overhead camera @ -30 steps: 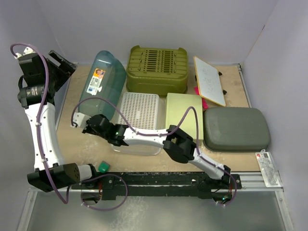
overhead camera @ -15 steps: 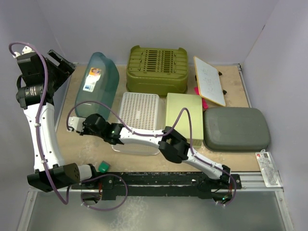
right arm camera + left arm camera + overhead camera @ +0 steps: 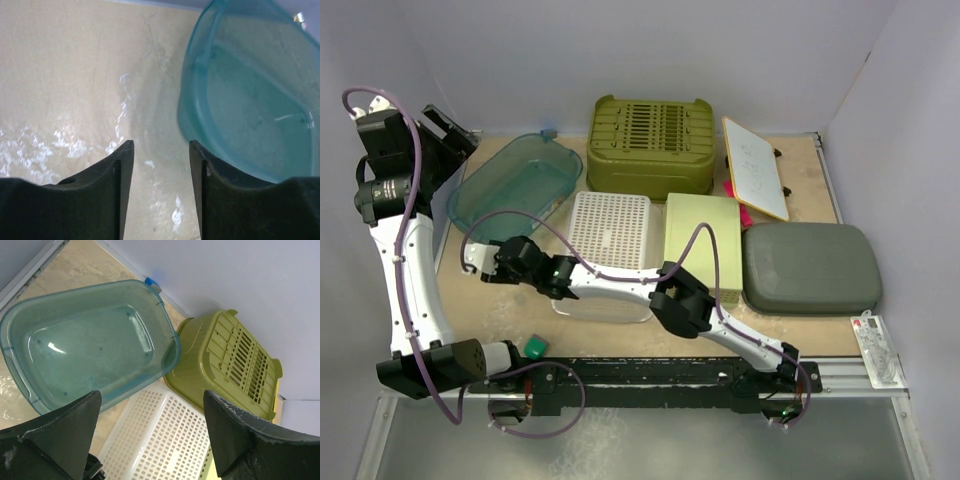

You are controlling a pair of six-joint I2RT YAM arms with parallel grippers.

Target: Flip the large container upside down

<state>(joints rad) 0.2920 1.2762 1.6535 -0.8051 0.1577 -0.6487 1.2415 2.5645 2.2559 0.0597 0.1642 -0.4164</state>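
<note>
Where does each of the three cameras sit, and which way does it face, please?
Top external: fixed above and behind, looking down on the table; left arm and right arm show whole.
Left wrist: raised at the left, looking down at the teal container, olive crate and white basket; the left gripper, open, shows.
Right wrist: low over the table, facing the teal container's rim; the right gripper, open, shows.
Shared: all three see the teal container, open side up.

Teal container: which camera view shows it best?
The left wrist view: the teal container appears close and almost whole, open side up. The top external view shows it smaller; the right wrist view shows only one end.
</note>
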